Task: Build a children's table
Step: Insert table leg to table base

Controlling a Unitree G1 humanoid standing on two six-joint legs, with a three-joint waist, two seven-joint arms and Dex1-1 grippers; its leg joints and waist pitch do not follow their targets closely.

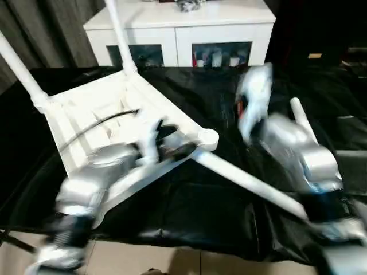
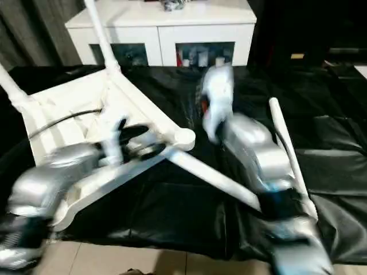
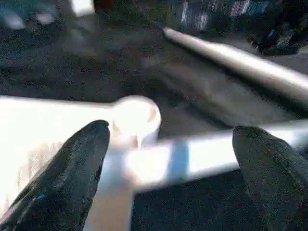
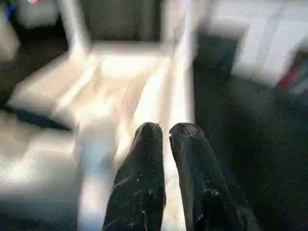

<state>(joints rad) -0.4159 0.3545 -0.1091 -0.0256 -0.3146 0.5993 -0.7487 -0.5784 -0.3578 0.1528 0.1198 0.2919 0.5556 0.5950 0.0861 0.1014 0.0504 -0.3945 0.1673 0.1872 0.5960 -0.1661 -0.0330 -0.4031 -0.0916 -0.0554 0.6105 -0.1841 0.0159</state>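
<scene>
The white children's table (image 1: pixel 86 114) lies tilted on the black cloth with its ribbed underside facing me. Two of its legs (image 1: pixel 120 34) rise at the far left. A third leg (image 1: pixel 252 183) runs from the near corner socket (image 1: pixel 207 137) toward the near right. Another white leg (image 2: pixel 287 149) lies on the cloth beside my right forearm (image 1: pixel 292 149). My left gripper (image 3: pixel 171 139) is open, its fingers (image 1: pixel 172 143) astride the table's near corner where the third leg meets it. My right gripper (image 4: pixel 166 132) hovers above the black cloth to the right of the table with its fingers nearly together and nothing between them.
A white cabinet (image 1: pixel 183 28) with glass doors stands behind the work area. Black cloth (image 1: pixel 229 86) covers the surface. A black cable (image 1: pixel 97 123) crosses the table's underside. Pale floor (image 1: pixel 172 258) shows past the cloth's near edge.
</scene>
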